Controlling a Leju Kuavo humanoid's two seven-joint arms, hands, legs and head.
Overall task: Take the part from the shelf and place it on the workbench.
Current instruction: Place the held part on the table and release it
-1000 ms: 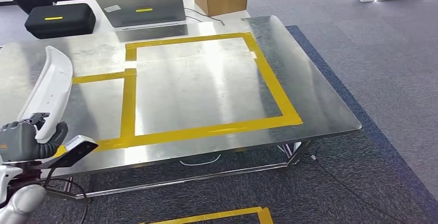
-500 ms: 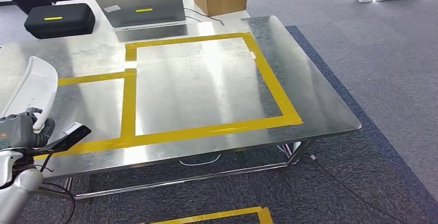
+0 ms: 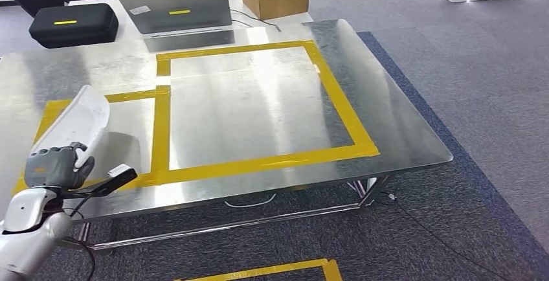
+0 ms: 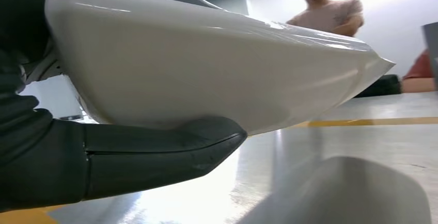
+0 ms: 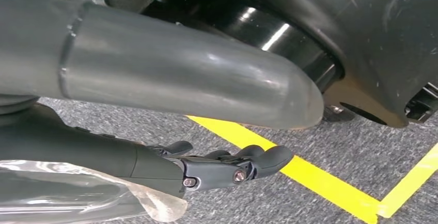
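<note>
At the workbench's (image 3: pixel 401 132) near-left corner, your left hand (image 3: pixel 55 166) grips the white part (image 3: pixel 74 124), tilted above the taped surface. Your right hand (image 5: pixel 155 131) hangs over the floor, fingers (image 5: pixel 258 159) loosely curled, holding nothing.

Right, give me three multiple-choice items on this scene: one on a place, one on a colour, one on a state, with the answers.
1. Where is the white part?
A. Over the small taped square at the workbench's near left corner
B. Inside the large taped square
C. On the carpet

2. What colour is the tape on the workbench?
A. Red
B. Yellow
C. Blue

3. What is the left hand doing?
A. Hanging with nothing in it
B. Holding the white part
C. Pressing the laptop

Answers: 1 A, the head view shows the part over the small left square. 2 B, the strips are plainly yellow. 3 B, the fingers wrap the part's lower end, and the left wrist view shows it held just above the surface.
</note>
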